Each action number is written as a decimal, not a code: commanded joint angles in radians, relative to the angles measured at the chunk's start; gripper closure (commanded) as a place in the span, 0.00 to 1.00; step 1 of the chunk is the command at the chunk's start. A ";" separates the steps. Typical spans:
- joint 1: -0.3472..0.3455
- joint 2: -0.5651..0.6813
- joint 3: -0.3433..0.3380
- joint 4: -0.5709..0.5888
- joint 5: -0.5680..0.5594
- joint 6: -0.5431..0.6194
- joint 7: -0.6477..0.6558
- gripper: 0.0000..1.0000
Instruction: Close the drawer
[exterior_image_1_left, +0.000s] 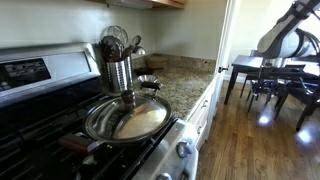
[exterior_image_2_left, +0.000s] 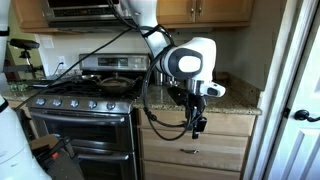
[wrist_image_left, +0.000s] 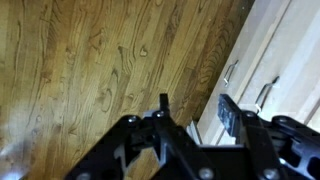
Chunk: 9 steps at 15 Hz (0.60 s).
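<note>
My gripper (wrist_image_left: 195, 112) hangs wide and empty, lower centre in the wrist view; the drawer (exterior_image_2_left: 228, 126) sits just behind it. I'd press its front squarely and push straight in; it looks nearly flush.

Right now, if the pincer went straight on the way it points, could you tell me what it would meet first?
Probably the wooden floor: the pincer points downward, and the wrist view shows mostly that floor ahead of it. The cabinet fronts lie off to one side, apparently out of its line.

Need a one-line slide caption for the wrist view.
Open gripper above wood floor, cream cabinet fronts with handles alongside.
</note>
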 joint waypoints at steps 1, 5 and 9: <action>0.025 -0.187 -0.047 -0.199 -0.103 0.019 0.029 0.14; -0.006 -0.148 -0.022 -0.157 -0.082 0.001 0.005 0.15; -0.002 -0.154 -0.021 -0.164 -0.082 0.002 0.006 0.14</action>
